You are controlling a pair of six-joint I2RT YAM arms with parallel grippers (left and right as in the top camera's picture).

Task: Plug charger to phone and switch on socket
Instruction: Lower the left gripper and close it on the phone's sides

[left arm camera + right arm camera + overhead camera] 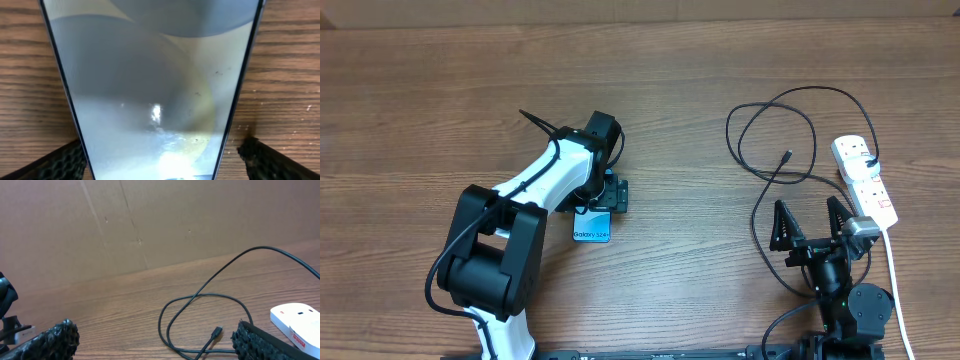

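The phone lies flat on the table with its light blue screen up, and it fills the left wrist view. My left gripper stands open over it. Its fingers straddle the phone's two long edges, and a strip of wood shows between the right finger and the frame. The charger lies in black loops at the right, its connector tip free on the wood. The white socket lies at the far right. My right gripper is open and empty, just short of the loops.
The socket's white cord runs down the right edge toward the front. A brown cardboard wall closes the far side of the table. Bare wood separates the phone from the charger loops.
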